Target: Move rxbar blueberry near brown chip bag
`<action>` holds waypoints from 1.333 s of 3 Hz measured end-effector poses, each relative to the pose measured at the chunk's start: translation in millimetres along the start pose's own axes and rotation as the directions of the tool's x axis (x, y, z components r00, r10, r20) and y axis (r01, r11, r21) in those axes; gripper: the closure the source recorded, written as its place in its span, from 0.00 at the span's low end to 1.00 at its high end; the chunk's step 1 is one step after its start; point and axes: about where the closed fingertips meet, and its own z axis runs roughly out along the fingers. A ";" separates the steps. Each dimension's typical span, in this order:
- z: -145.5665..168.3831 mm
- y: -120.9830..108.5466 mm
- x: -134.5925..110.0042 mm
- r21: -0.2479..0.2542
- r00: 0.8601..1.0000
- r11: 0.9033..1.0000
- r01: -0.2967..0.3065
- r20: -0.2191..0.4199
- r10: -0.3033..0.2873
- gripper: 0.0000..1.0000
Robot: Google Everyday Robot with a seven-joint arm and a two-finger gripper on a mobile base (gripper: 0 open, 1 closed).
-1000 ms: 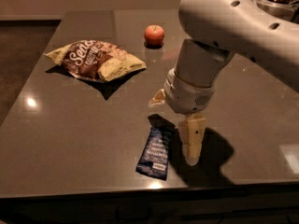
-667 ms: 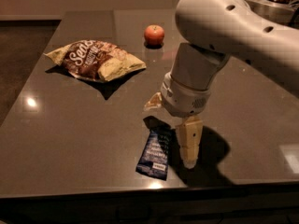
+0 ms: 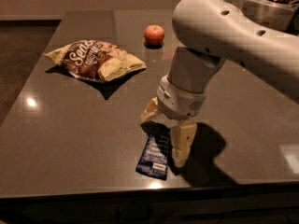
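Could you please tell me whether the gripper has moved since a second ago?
Yes: the open gripper has shifted slightly left, toward the rxbar blueberry, which has stayed put near the front edge of the table.

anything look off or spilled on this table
Nothing stands out. The rxbar blueberry lies flat near the front edge of the table, with the tool open just above its far end. The brown chip bag is crinkled, nothing spilled around it.

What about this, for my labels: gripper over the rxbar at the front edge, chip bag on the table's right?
No. The camera view shows the brown chip bag on the left of the table; the gripper is over the rxbar blueberry at the front edge.
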 end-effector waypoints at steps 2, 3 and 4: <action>-10.9 -6.8 0.7 0.019 0.999 1.000 -0.002 0.055 0.001 0.64; -18.4 -9.8 2.2 0.039 0.997 0.999 -0.015 0.074 0.013 0.87; -34.4 -23.7 6.1 0.092 0.996 0.993 -0.073 0.067 0.067 1.00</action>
